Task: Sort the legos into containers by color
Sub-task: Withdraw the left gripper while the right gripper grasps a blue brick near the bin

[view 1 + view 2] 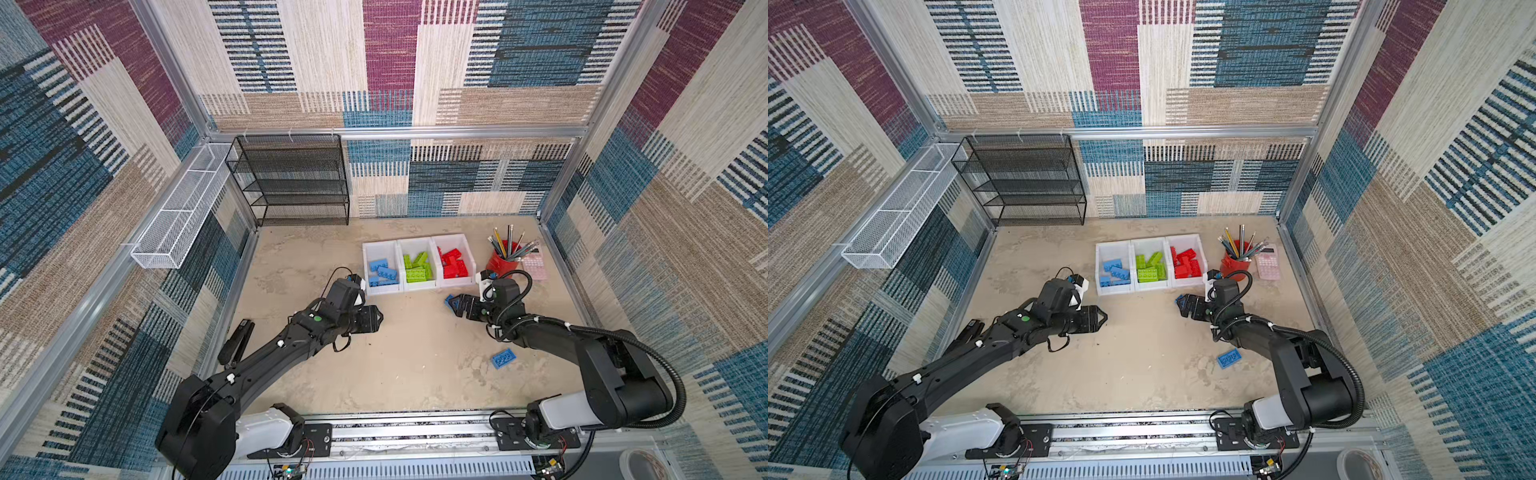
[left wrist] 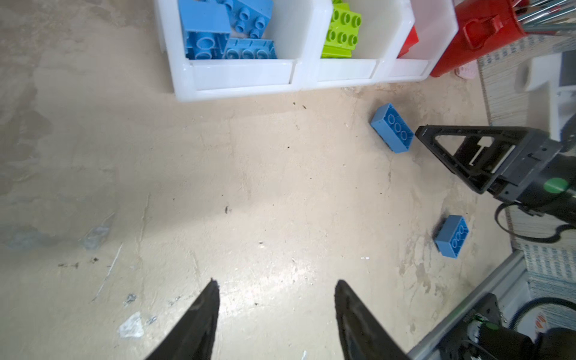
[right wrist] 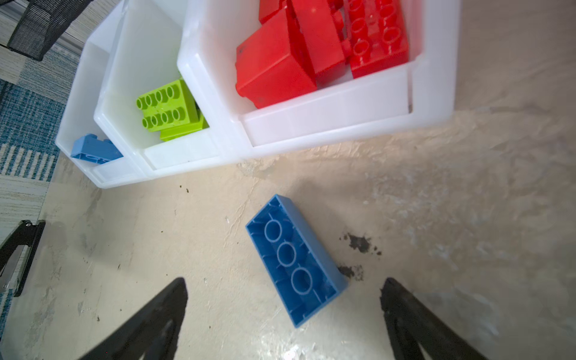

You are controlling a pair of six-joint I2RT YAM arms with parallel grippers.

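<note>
two light blue bricks (image 2: 452, 237) lie hollow-side up outside the row of white bins (image 2: 243, 74), the nearer brick (image 3: 296, 258) just in front of it with the right gripper (image 3: 285, 282) fingers spread around its skewed end, so closing could twist or skid it away; the left gripper (image 2: 276, 282) hangs half-spread, empty.

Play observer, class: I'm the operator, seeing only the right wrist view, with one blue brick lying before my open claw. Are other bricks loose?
Observer: Yes, a second blue brick lies on the table, farther from the white bins.
Operator: Is the left claw free?
Observer: Yes; it is open and empty.
Operator: Which bin takes blue?
Observer: The left-end bin, holding several blue bricks.
</note>
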